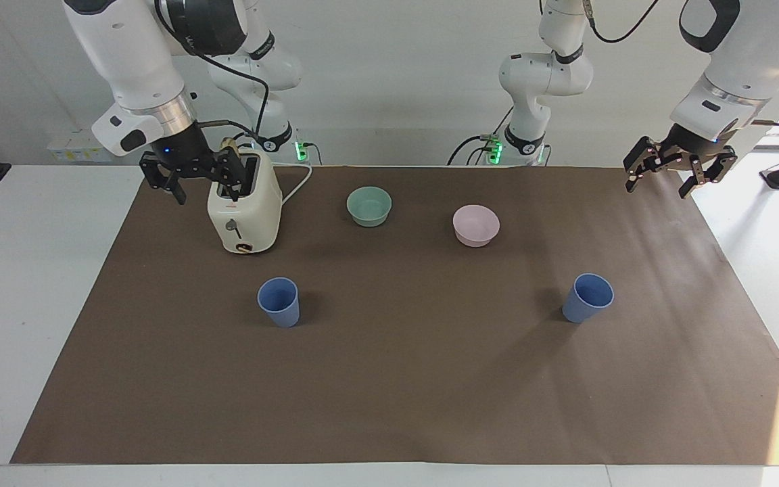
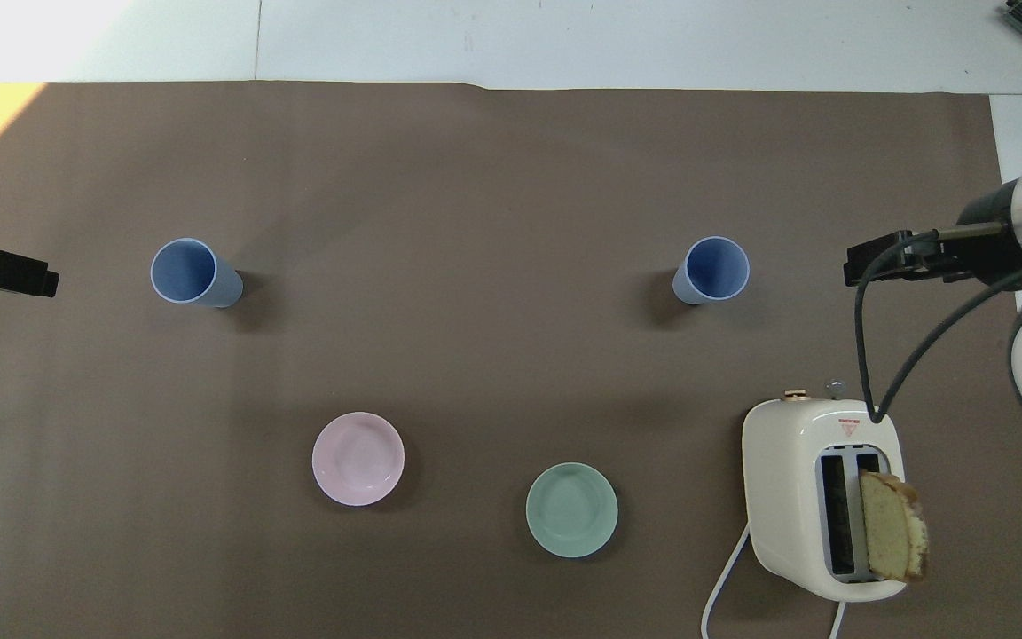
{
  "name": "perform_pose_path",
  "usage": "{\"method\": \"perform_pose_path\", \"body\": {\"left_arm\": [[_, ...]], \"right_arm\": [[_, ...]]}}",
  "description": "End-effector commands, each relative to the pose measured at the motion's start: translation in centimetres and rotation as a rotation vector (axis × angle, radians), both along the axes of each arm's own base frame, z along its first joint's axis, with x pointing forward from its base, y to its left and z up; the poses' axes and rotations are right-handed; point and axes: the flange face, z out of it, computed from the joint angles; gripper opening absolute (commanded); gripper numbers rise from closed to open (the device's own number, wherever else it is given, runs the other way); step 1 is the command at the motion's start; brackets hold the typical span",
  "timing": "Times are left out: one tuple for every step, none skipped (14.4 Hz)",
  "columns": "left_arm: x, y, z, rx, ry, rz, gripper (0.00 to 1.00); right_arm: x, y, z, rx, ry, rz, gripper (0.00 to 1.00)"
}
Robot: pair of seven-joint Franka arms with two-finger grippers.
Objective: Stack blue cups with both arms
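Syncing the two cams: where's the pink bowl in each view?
Facing view: pink bowl upper middle, beside the teal bowl, toward the left arm's end.
Overhead view: pink bowl lower middle, same neighbour.
Shared landmark: the toaster at the right arm's end.

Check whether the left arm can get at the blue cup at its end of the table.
Probably yes. The left gripper hangs open and empty over the mat's edge, and the blue cup stands upright with bare mat around it; the pink bowl sits well aside.

Bright, sharp; sunlit glare at corner
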Motion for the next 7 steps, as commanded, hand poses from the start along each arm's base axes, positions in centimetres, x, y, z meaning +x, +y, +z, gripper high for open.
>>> {"method": "perform_pose_path", "body": {"left_arm": [[-0.24,0.21,-0.13,-0.008,-0.015,-0.029,1.0],[-0.24,0.21,-0.2,-0.008,-0.014,-0.031,1.0],[-0.22,0.21,-0.19,-0.008,-0.015,-0.034,1.0],[-0.22,0.21,-0.19,-0.007,-0.015,-0.035,1.0],[-0.19,0.21,-0.16,-0.007,-0.018,-0.035,1.0],[-0.15,0.21,-0.12,-0.007,-0.023,-0.035,1.0],[-0.08,0.2,-0.19,-0.007,-0.023,-0.035,1.0]], "right_arm": [[-0.7,-0.09,0.2,-0.007,0.007,-0.013,1.0],[-0.69,-0.17,0.2,-0.008,0.007,-0.015,1.0],[-0.7,0.0,0.2,-0.007,0.007,-0.012,1.0],[-0.7,-0.09,0.2,-0.007,0.007,-0.013,1.0],[-0.71,-0.09,0.18,-0.008,0.008,-0.013,1.0],[-0.71,-0.09,0.18,-0.008,0.008,-0.013,1.0],[-0.71,-0.09,0.18,-0.008,0.008,-0.013,1.0]]}}
